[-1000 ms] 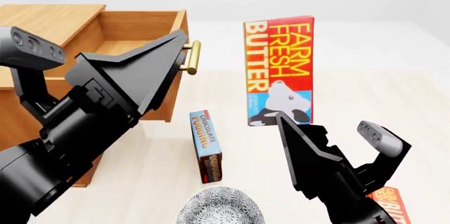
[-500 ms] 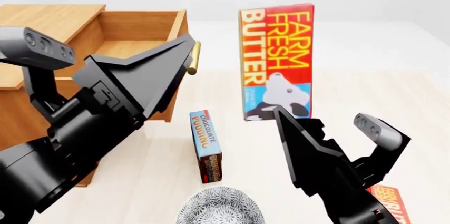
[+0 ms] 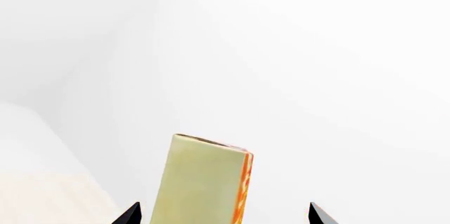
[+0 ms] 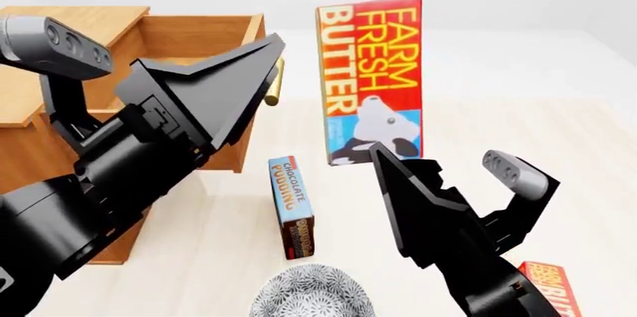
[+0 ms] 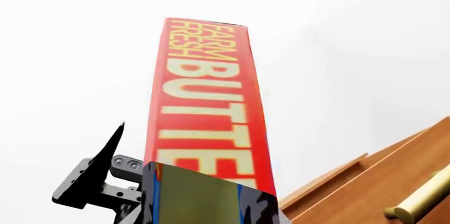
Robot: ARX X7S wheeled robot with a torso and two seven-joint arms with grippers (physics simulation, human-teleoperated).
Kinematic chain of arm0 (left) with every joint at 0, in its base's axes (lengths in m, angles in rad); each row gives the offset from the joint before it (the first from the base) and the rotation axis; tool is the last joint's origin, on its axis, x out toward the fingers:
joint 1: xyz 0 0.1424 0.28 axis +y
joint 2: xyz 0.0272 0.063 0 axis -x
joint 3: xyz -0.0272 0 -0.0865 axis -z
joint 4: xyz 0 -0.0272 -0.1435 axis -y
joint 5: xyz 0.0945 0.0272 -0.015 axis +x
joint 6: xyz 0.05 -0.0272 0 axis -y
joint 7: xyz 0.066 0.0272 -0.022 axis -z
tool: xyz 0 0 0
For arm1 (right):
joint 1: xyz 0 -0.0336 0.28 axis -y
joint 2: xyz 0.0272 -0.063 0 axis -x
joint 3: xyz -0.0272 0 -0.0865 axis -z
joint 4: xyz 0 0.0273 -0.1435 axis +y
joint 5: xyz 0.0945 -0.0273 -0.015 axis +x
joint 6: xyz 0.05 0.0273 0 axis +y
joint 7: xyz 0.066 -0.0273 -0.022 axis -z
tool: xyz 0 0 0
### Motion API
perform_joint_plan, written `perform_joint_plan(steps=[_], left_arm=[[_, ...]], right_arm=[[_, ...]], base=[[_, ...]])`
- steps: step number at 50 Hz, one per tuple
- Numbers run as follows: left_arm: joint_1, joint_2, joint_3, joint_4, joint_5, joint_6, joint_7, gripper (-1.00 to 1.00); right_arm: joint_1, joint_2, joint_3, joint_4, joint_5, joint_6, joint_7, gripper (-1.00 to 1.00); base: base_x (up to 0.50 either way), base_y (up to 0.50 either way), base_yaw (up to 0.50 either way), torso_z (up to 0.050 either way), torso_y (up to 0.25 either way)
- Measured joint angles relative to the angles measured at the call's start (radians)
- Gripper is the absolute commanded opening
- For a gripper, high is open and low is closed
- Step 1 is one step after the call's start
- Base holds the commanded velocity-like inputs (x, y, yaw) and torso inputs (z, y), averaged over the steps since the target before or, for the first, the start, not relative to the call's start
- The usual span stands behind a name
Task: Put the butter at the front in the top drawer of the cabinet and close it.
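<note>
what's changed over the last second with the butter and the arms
The right gripper has carried the butter, held upright, left toward the open top drawer. The left gripper rose slightly. The pudding box, the bowl and the second butter carton haven't moved.

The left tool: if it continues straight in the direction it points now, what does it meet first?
Probably the butter: in the left wrist view the raised carton stands edge-on between the left tool's fingertips, straight ahead. Depth is unclear; nothing else shows before it.
</note>
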Motion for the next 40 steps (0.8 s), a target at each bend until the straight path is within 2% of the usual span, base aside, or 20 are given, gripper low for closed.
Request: perform_joint_plan(steps=[40], left_arm=[[-0.102, 0.022, 0.038, -0.073, 0.019, -0.058, 0.012, 1.00]], right_arm=[[0.009, 0.005, -0.024, -0.001, 0.009, 0.004, -0.004, -1.00]], base=[[0.00, 0.00, 0.00, 0.000, 0.001]])
